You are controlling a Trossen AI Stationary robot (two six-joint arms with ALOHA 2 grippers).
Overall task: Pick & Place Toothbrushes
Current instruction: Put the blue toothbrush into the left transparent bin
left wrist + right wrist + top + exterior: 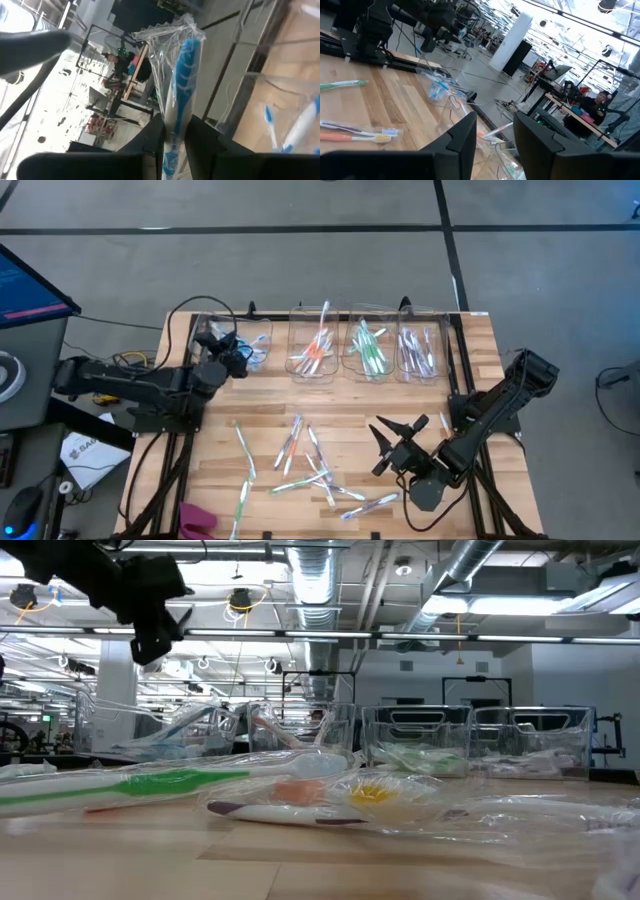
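Observation:
My left gripper (238,350) is shut on a blue toothbrush (182,75) in a clear wrapper, at the leftmost clear bin (250,340) on the far edge. That bin holds other blue toothbrushes (300,125). Several loose wrapped toothbrushes (300,465) lie flat on the wooden table in the near middle, and they fill the front of the low view (180,785). My right gripper (382,444) hovers open to the right of that heap, with nothing between its fingers (462,137). My left gripper pinches the wrapped blue toothbrush by the lower part of its handle (172,132) between its two fingers. The fingers come about level from the table's left. The brush sticks out ahead of the fingertips, lifted clear of the table.
Three more clear bins stand along the far edge, holding orange (312,352), green (368,350) and purple (418,352) toothbrushes. A pink thing (198,520) lies at the near left edge. Bare wood lies between the bins and the heap.

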